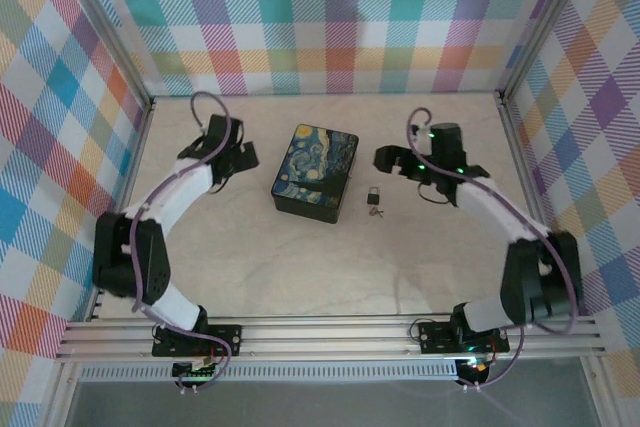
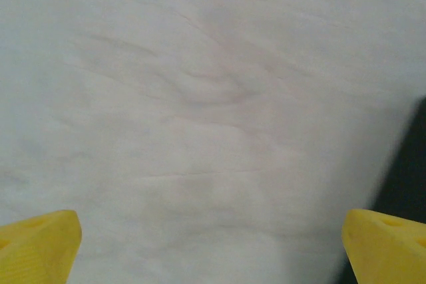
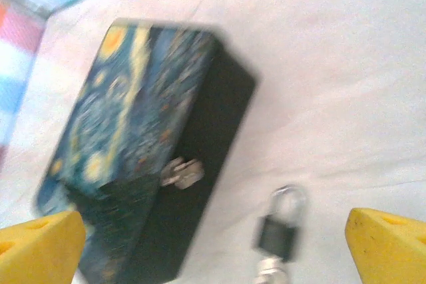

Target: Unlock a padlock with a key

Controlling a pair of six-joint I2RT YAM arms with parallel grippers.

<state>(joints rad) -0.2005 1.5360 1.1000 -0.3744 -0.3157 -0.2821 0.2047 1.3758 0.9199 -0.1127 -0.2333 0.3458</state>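
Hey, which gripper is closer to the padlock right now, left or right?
Right. The right gripper is just beyond the padlock, on its far side, jaws open. The left gripper is off past the painted box, which lies between it and the padlock.

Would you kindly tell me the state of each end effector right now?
Left end effector: open, holding nothing.
Right end effector: open, holding nothing.

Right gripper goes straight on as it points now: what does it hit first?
Probably the painted box: the wrist view shows it on the table just ahead of the open jaws of the right gripper. The padlock lies nearer, to the right. Depth is unclear; it could touch table first.
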